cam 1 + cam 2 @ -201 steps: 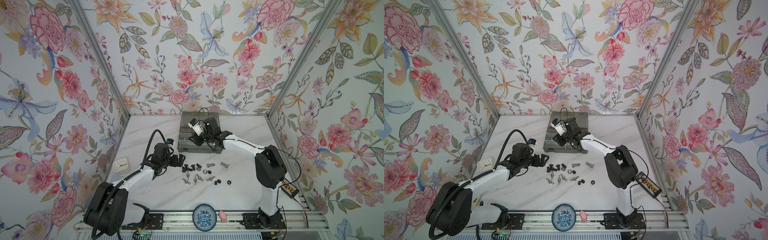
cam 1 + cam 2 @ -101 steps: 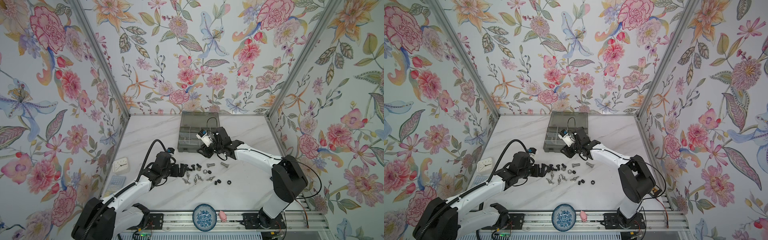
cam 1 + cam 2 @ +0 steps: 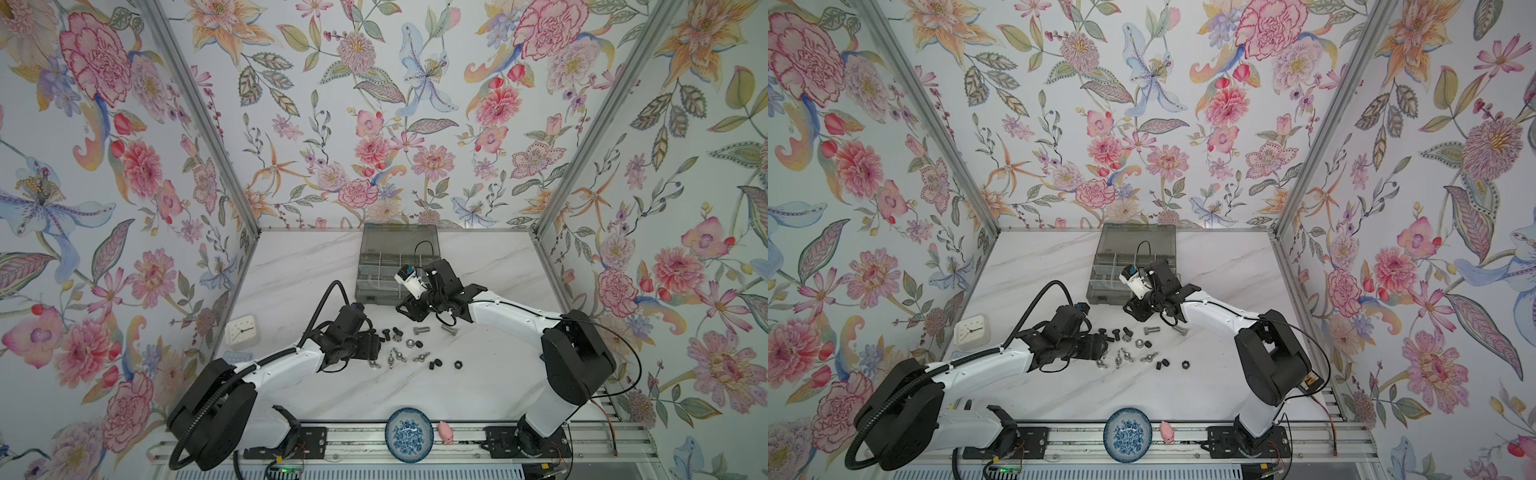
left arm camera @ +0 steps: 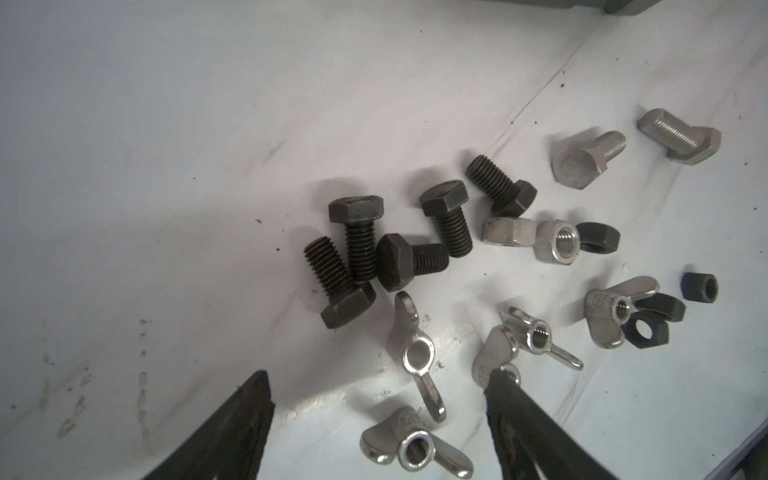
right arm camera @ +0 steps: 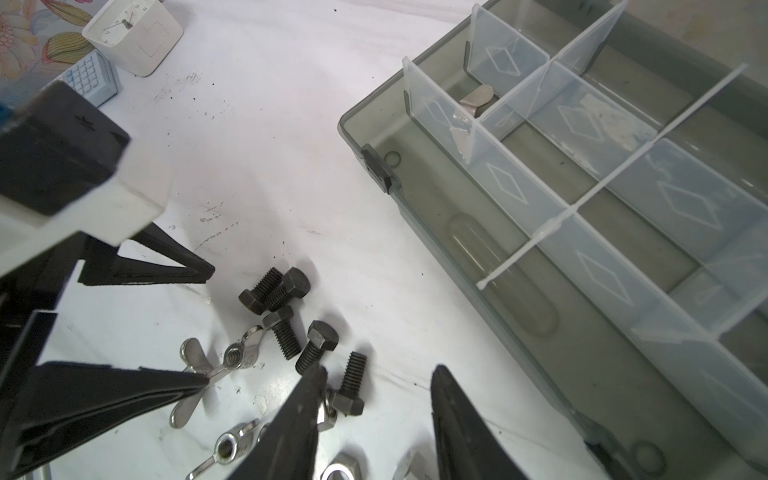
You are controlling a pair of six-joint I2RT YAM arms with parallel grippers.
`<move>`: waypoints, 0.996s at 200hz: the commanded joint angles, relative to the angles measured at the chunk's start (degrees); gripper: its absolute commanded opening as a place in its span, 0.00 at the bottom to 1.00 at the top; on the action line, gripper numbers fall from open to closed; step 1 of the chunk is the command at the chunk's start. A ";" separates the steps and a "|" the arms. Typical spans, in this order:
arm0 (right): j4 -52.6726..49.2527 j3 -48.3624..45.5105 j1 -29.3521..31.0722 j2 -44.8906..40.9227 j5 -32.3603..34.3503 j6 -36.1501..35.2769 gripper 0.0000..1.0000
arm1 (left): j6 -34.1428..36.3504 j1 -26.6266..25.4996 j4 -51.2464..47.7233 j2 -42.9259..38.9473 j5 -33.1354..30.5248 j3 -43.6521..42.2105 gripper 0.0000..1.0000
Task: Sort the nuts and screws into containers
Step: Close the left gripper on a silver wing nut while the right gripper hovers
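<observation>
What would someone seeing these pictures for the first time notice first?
The loud floral wallpaper on every wall catches the eye first. Next comes the scatter of black screws and silver wing nuts at mid-table, with the left pincer and the right pincer both open above it. Behind it stands the grey organizer box, lid open.

Both top views look down from high over the white marble tabletop [image 3: 299, 266]. The wrist cameras sit close above it, both showing matte black hex-head screws [image 4: 359, 249].
</observation>
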 commanded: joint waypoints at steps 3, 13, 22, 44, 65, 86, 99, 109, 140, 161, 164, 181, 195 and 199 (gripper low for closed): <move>-0.52 -1.38 0.29 -1.14 0.19 0.87 0.45 | -0.53 -1.90 -2.33 3.58 -2.09 3.39 0.78; -0.52 -1.80 0.29 -1.36 0.35 0.97 0.46 | -0.49 -2.29 -2.47 4.38 -2.36 4.03 0.76; -0.44 -2.09 0.28 -1.49 0.51 0.95 0.45 | -0.51 -2.48 -2.55 4.83 -2.42 4.45 0.75; -0.42 -2.72 0.21 -1.74 0.84 1.04 0.46 | -0.59 -2.58 -2.82 5.15 -2.69 5.06 0.69; -0.43 -2.99 0.18 -1.69 0.99 1.11 0.46 | -0.63 -2.68 -3.36 5.15 -2.47 5.30 0.63; -0.23 -2.90 0.10 -1.45 1.05 1.18 0.46 | -0.53 -3.03 -3.95 5.28 -2.51 5.46 0.59; -0.23 -2.78 0.10 -1.26 0.98 1.26 0.46 | -0.46 -3.20 -4.05 5.45 -2.55 5.68 0.56; -0.25 -2.72 0.10 -1.13 0.96 1.33 0.46 | -0.51 -3.20 -3.97 5.76 -2.60 5.81 0.54; -0.19 -2.90 0.12 -1.05 0.99 1.35 0.46 | -0.69 -3.29 -3.70 6.20 -2.70 6.16 0.52; -0.25 -3.07 0.12 -0.96 1.13 1.46 0.46 | -0.46 -3.34 -3.26 6.68 -2.60 6.47 0.48; -0.24 -3.03 0.10 -1.00 1.11 1.42 0.46 | -0.47 -3.33 -3.26 6.85 -2.56 6.58 0.47; -0.25 -3.07 0.11 -0.94 1.09 1.50 0.46 | -0.43 -3.46 -3.26 7.67 -1.91 7.02 0.46; -0.25 -3.10 0.10 -0.87 1.09 1.44 0.46 | -0.40 -3.69 -3.42 8.09 -1.68 7.12 0.46; -0.26 -3.16 0.12 -0.92 1.13 1.50 0.46 | -0.40 -3.74 -3.58 8.13 -1.67 7.13 0.46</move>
